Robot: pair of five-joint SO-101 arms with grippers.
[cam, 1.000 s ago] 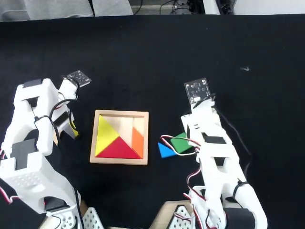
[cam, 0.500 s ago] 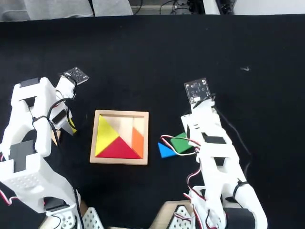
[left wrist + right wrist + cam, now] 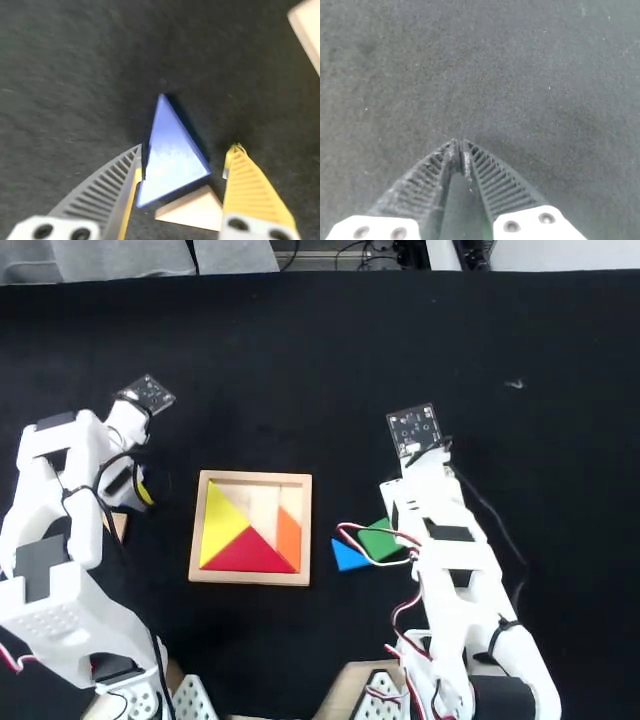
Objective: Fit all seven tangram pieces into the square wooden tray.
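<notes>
Fuzzy black cloth point(image 3: 400, 360) carries a square wooden tray point(image 3: 252, 477) holding smooth triangles point(image 3: 250, 552).

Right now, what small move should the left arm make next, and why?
Probably shut the left gripper on the blue triangle: it sits between the open jaws, one finger at its edge, the other apart, and is not yet in the tray.

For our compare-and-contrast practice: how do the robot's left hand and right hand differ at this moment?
The left hand is open; the right hand is shut. The left hand straddles a blue triangle; the right hand has bare black cloth beneath. Both have ribbed fingers.
</notes>
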